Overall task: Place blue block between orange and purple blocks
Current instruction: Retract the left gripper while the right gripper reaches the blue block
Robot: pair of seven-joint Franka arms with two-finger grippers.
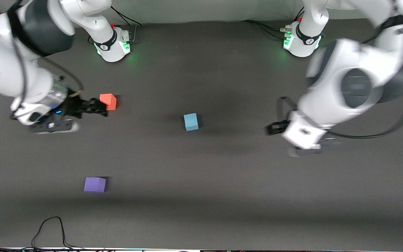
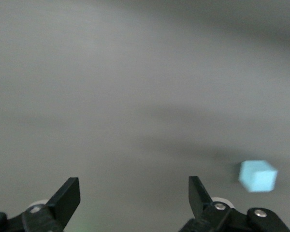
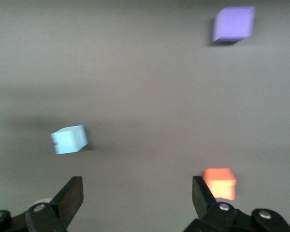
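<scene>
Mid-table: blue block point(image 1: 191, 121) (untouched) | left gripper point(image 2: 134, 195) spread | right gripper point(image 3: 137, 195) spread

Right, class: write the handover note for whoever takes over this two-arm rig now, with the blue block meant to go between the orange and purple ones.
Left gripper: open, empty, over bare table toward the left arm's end.
Right gripper: open, empty, high above the table.
Blue block: mid-table, untouched.
Purple block: toward the right arm's end, nearer the front camera than the orange one.
Done: nothing yet.
Left: pick up the blue block and set it in the gap between orange and purple.
</scene>
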